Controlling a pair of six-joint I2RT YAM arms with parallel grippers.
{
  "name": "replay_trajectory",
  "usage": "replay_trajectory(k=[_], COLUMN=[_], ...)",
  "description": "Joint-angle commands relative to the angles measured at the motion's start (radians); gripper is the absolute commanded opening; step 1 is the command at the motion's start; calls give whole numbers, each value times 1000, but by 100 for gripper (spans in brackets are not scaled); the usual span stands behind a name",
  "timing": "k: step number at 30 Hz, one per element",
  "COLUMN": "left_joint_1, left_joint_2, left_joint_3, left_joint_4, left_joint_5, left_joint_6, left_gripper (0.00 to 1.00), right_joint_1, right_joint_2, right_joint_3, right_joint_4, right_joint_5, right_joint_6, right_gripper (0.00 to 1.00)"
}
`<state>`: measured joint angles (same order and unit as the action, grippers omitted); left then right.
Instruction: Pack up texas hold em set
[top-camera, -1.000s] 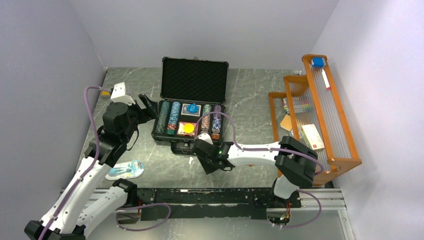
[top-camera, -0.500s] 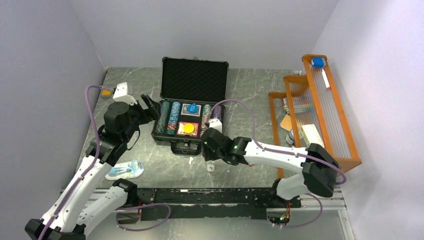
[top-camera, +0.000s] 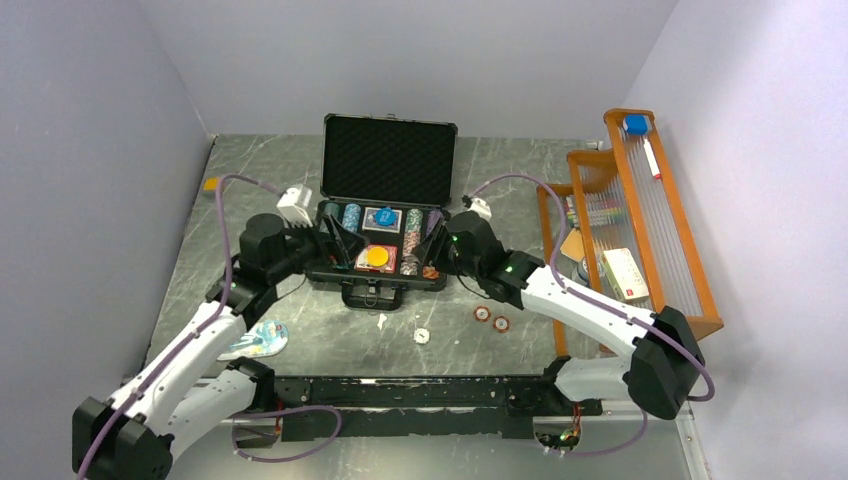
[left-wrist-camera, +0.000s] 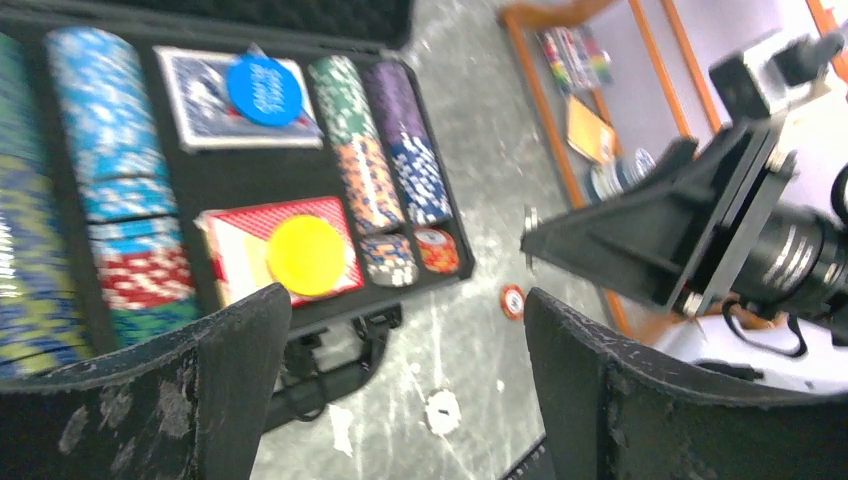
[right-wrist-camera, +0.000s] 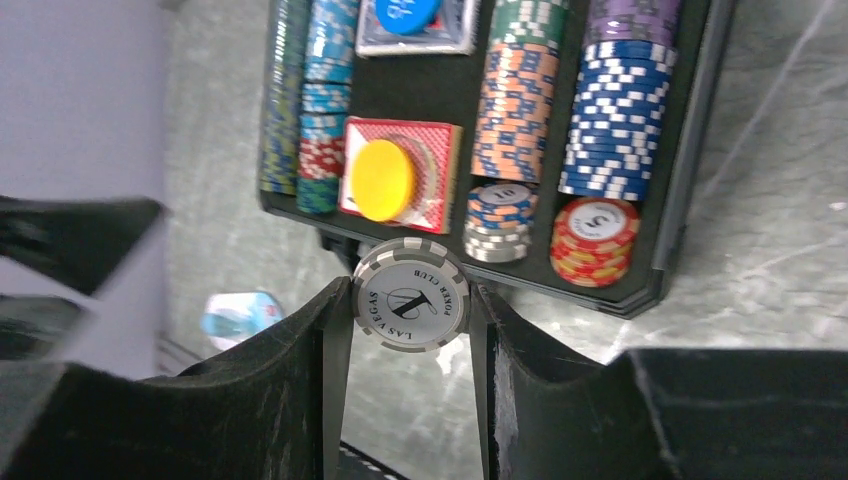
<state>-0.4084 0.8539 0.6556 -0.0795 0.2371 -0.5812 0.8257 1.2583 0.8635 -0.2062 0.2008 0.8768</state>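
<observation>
The black briefcase lies open, with striped chip rows, a blue deck under a blue disc and a red deck under a yellow disc. My right gripper is shut on a grey-white poker chip, held on edge above the case's near right edge. My left gripper is open and empty over the case's left half. Two red chips and a white disc lie loose on the table in front of the case.
An orange wooden rack stands along the right wall. A blue-white blister pack lies at the near left. A small yellow item lies at the far left. The arms' black base rail runs along the near edge.
My right gripper swung from the table in front of the case up to its right side. My left gripper moved right, over the case. Two red chips now show on the table.
</observation>
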Motion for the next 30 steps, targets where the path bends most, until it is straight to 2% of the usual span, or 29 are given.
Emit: replay_trajectory(k=[1, 9, 13, 16, 23, 27, 30], left_joint_1=[-67, -265, -311, -331, -394, -427, -435], left_joint_2=[47, 182, 230, 270, 348, 358, 353], left_joint_3=[-83, -143, -183, -191, -191, -191, -195], left_joint_4=[279, 504, 627, 704, 817, 839, 823], left_joint_5=[163, -21, -96, -108, -175, -260, -313], left_joint_6=[-99, -87, -86, -93, -120, -111, -109], left_gripper=[89, 83, 80, 75, 56, 44, 29], right_joint_1=[-34, -44, -46, -46, -46, -46, -46], right_joint_2=[-28, -49, -52, -56, -53, -50, -53], right_joint_3=[0, -63, -75, -84, -100, -111, -112], right_joint_4=[94, 200, 215, 227, 249, 255, 251], right_joint_5=[-75, -172, -205, -216, -214, -216, -210], right_joint_6=[147, 287, 313, 331, 355, 367, 365], right_gripper=[30, 31, 31, 31, 32, 32, 32])
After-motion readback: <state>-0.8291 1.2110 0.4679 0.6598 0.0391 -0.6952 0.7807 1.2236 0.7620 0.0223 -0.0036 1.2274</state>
